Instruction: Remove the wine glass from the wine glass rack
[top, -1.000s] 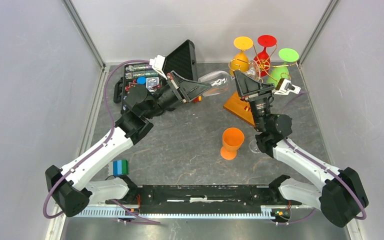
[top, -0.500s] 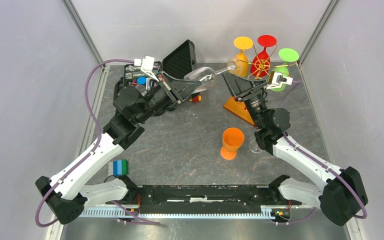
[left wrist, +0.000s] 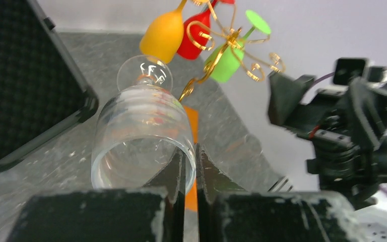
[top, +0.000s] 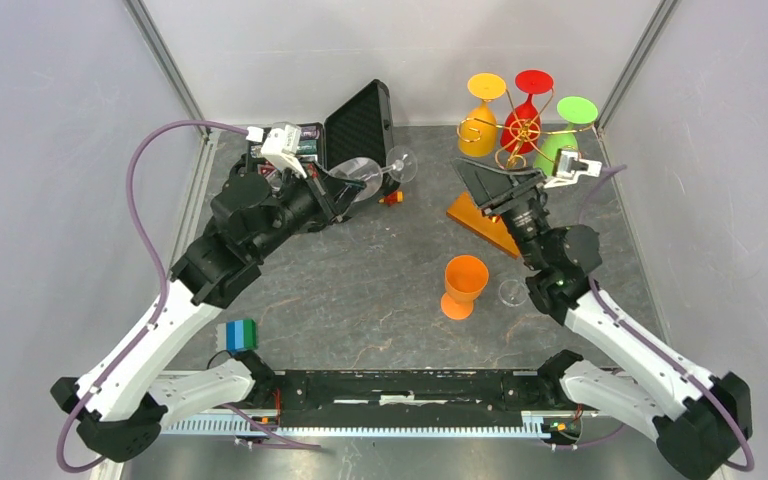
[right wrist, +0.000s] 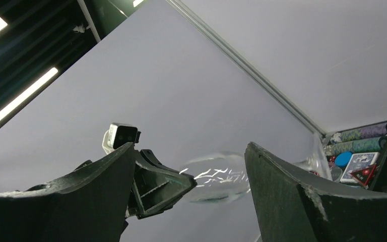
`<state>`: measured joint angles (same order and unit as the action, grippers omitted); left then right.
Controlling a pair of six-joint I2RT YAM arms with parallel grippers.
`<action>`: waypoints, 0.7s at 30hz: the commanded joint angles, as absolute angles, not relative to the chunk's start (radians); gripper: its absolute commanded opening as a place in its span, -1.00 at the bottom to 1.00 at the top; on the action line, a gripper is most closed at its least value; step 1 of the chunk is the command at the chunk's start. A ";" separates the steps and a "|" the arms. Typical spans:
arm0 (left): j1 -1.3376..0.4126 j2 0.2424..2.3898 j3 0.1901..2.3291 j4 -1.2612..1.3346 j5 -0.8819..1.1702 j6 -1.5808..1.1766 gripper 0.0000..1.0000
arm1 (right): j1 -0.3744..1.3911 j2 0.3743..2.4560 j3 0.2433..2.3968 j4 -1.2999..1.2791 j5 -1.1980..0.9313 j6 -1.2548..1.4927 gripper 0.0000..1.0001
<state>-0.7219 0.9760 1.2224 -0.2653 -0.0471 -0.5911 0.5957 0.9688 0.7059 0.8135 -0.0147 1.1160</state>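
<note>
**Item 1: my left gripper** (left wrist: 190,160). The arm is stretched long from its base and reaches out to the left of the wine glass rack (top: 521,130). The wrist is turned so the fingers aim toward the rack. The jaws are clenched, pinching the rim of the wine glass (left wrist: 140,128) between two matte black fingers.

**Item 2: wine glass.** Clear and smooth, with a rounded bowl, a thin stem and a round foot. It is off the rack, held in the air well to the rack's left. It lies nearly on its side, foot end toward the rack and apart from the wire.

**Item 3: my right gripper** (top: 482,180). The arm is bent at the elbow, with the forearm angled up toward the rack's near-left side, close to its base. The jaws are released and spread wide, with nothing between them. The fingers are black, wedge-shaped and dull-surfaced.

**Item 4: wine glass rack.**
- Thin gold wire with curled spiral arms on a single stem.
- Flat orange-brown wooden base.
- Three opaque glasses hang bowl-down from the arms: a yellow-orange glass (top: 486,87), a red glass (top: 533,82) and a green glass (top: 577,109).

**Item 5: orange cup** (top: 463,283). Opaque, standing upright on the table (top: 360,270), nearer my bases than the rack.

**Item 6: black case** (top: 358,118). The lid is raised and has a ribbed lining. It sits left of the rack, beyond the held glass.

**Item 7: table.** Grey, with a mottled, stone-like surface.
</note>
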 commanded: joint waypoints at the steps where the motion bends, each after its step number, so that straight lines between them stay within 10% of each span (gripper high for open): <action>1: -0.721 0.945 1.359 -0.523 -0.005 -0.409 -0.95 | 0.599 0.875 0.719 0.710 0.062 0.973 0.67; 21: -1.000 1.304 1.462 -0.941 -0.080 -0.306 -0.96 | 0.599 0.634 0.729 0.310 0.336 0.678 0.65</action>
<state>-0.9596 1.2633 1.3945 -0.9203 -0.0280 -0.3626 0.5957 0.6785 0.7048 0.4057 0.2344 0.7818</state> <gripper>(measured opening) 0.077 0.829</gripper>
